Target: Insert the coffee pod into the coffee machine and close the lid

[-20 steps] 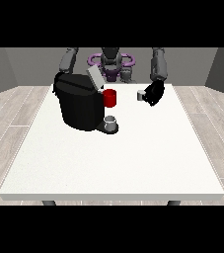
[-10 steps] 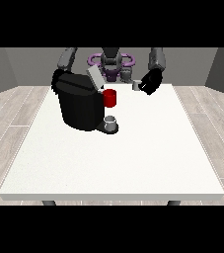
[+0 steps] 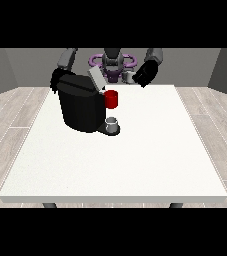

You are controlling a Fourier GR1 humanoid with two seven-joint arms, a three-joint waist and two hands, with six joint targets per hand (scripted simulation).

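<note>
Carrying the coffee pod (image 3: 128, 77), pinched at its fingertips, the hand at the view's right (image 3: 146, 73) was in the transport step. Next, I judge, it needed to bring the pod over the coffee machine (image 3: 82, 102), under the raised lid (image 3: 96, 79).

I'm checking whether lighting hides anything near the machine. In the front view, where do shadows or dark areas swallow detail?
Front view: light is even and the white table shows no glare; the black coffee machine merges with the black hand at the view's left, hiding that hand's outline; the hand at the view's right stands out.
</note>
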